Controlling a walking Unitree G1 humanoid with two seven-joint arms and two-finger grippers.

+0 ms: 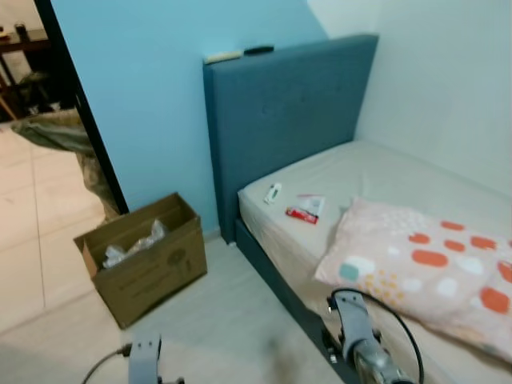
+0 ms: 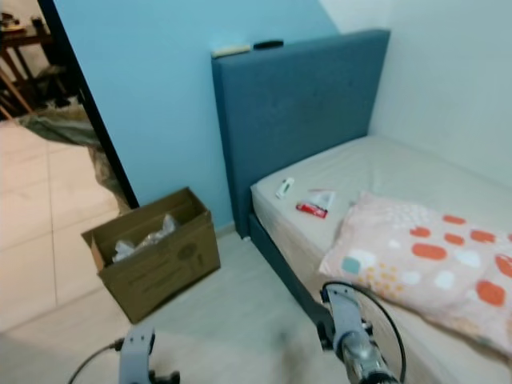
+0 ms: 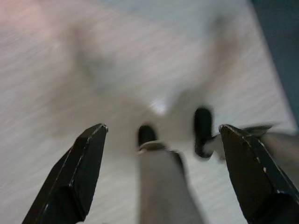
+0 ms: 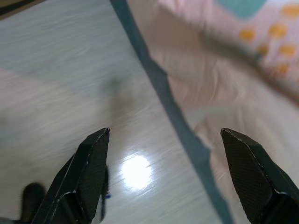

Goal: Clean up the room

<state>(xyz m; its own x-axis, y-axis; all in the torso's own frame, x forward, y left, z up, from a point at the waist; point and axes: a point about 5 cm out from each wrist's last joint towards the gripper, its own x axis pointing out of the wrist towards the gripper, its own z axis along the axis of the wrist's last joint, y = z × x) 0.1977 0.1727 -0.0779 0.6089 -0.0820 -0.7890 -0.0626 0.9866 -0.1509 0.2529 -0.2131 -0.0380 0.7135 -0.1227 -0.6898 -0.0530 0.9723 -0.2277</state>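
Observation:
A small white tube (image 1: 273, 193) and a red and white packet (image 1: 306, 210) lie on the bare mattress (image 1: 376, 172) near the blue headboard (image 1: 288, 112). A pink pillow (image 1: 424, 268) with orange and teal spots rests on the bed's near side. An open cardboard box (image 1: 148, 260) holding crumpled clear plastic (image 1: 132, 246) stands on the floor left of the bed. My left gripper (image 3: 162, 126) hangs open over the pale floor, above my own leg. My right gripper (image 4: 164, 130) hangs open, empty, over the floor beside the bed's edge.
A beige item (image 1: 222, 57) and a black item (image 1: 258, 50) sit on top of the headboard. A doorway (image 1: 40, 144) at the left opens onto a tiled room with furniture. Pale floor (image 1: 232, 320) stretches between box and bed. My forearms (image 1: 356, 336) show at the bottom.

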